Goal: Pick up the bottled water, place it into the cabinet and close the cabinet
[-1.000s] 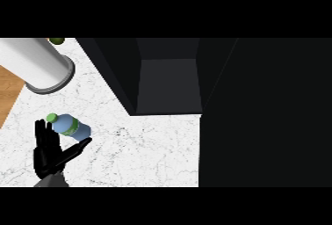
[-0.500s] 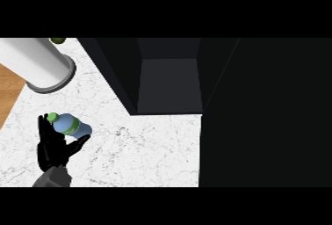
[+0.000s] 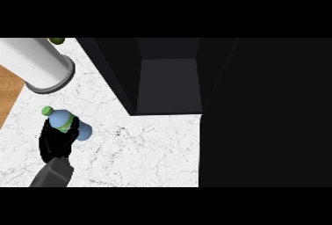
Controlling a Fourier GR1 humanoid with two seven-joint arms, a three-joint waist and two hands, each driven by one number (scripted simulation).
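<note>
From the head view, looking steeply down: gripping the bottled water (image 3: 60, 117) round its middle with the left hand (image 3: 55, 143), black fingers curled across the green label band, low at the view's left above the counter (image 3: 142, 149). Cannot tell whether resting on the marble or lifted just off it. No sign of the right hand. Likely light and fairly stiff: a smooth, pale-blue plastic cylinder topped by a green cap (image 3: 47, 110) toward the upper left. Probably slippery, apt to roll if laid down, more likely to dent than to break. Best held round the middle, as here, clear of the narrower neck. Well apart, up and to the right: the cabinet (image 3: 168, 83), open, with matt dark walls and a flat grey inner floor, boxy and hard-edged. Further right, a broad dark flat panel (image 3: 266, 114), perhaps its door, hard to tell. Underneath, white marble with fine grey veining; at upper left, a glossy white cylinder (image 3: 32, 61) with a grey rim.
</note>
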